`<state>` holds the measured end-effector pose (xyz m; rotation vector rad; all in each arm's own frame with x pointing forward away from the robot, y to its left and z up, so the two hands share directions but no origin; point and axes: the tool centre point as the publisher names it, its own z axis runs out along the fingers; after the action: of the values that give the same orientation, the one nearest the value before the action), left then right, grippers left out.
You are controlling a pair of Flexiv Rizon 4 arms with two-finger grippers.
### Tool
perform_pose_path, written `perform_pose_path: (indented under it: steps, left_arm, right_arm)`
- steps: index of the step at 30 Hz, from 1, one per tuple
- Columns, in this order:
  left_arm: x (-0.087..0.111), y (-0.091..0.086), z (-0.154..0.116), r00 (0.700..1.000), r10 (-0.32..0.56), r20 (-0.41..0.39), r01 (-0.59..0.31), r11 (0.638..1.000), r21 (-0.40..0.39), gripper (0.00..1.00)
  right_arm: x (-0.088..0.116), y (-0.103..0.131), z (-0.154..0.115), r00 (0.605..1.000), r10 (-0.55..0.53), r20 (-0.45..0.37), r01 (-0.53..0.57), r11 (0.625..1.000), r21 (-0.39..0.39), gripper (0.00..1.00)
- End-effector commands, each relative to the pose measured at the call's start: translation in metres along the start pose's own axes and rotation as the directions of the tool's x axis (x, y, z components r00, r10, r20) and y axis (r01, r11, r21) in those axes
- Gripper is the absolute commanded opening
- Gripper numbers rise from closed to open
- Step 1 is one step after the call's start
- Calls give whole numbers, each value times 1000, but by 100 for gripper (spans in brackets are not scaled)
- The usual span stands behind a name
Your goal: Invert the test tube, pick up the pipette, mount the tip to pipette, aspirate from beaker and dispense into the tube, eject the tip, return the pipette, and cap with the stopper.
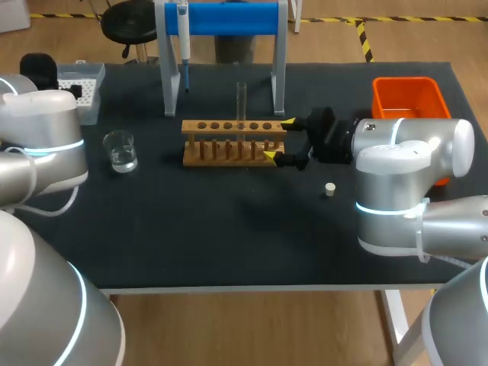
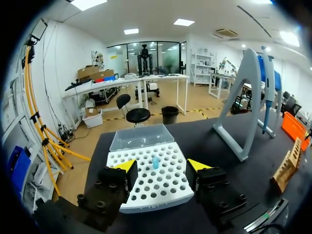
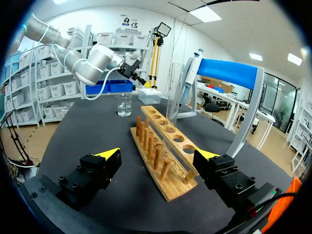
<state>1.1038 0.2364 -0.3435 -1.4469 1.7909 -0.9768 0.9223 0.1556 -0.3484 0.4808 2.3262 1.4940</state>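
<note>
Wooden rack [image 1: 229,145] end faces right pincer [image 1: 278,139], level, spread wide, empty; left pincer [image 2: 162,165] likewise over tip box [image 2: 152,204].

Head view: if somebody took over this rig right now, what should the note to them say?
Left gripper: open, empty, at the tip box.
Right gripper: open, empty, at the rack end.
Tube stands in the rack; pipette hangs on its stand; beaker and stopper on the table.
Done: tube apparently inverted.
Left: everything from picking up the pipette.
</note>
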Motion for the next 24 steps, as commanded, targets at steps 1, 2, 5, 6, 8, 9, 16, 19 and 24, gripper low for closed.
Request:
perform_pose_path:
  steps: [1, 2, 5, 6, 8, 9, 16, 19, 24]
  left_arm:
    - [-1, 1, 6, 1000, -2, 4, 2, 1000, 3, 62]
    - [-1, 1, 7, 1000, -3, 4, 3, 1000, 4, 60]
    - [-1, 1, 10, 1000, -7, 5, 7, 1000, 5, 55]
    - [-1, 0, 10, 1000, -8, 5, 8, 1000, 5, 53]
    - [-1, 0, 11, 1000, -7, 4, 7, 1000, 6, 51]
    - [-1, 0, 12, 1000, -8, 4, 8, 1000, 6, 50]
    - [-2, 1, 14, 1000, -10, 4, 10, 1000, 3, 49]
    - [-3, 1, 15, 1000, -12, 4, 12, 1000, 2, 48]
    - [-4, 1, 17, 1000, -12, 5, 12, 1000, -1, 45]
  right_arm:
    - [0, 0, 0, 1000, 0, 0, 0, 1000, -1, 100]
    - [0, 0, 0, 1000, 0, 0, 0, 1000, -1, 100]
    - [0, 0, 0, 1000, 0, 0, 0, 1000, -1, 100]
    - [0, 0, 0, 1000, 0, 0, 0, 1000, -1, 100]
    - [0, 0, 0, 1000, 0, 0, 0, 1000, -1, 100]
    - [0, 0, 0, 1000, 0, 0, 0, 1000, -1, 100]
    - [0, 0, 0, 1000, 0, 0, 0, 1000, -1, 100]
    - [0, 0, 0, 1000, 0, 0, 0, 1000, -1, 100]
    - [0, 0, 0, 1000, 0, 0, 0, 1000, -1, 100]
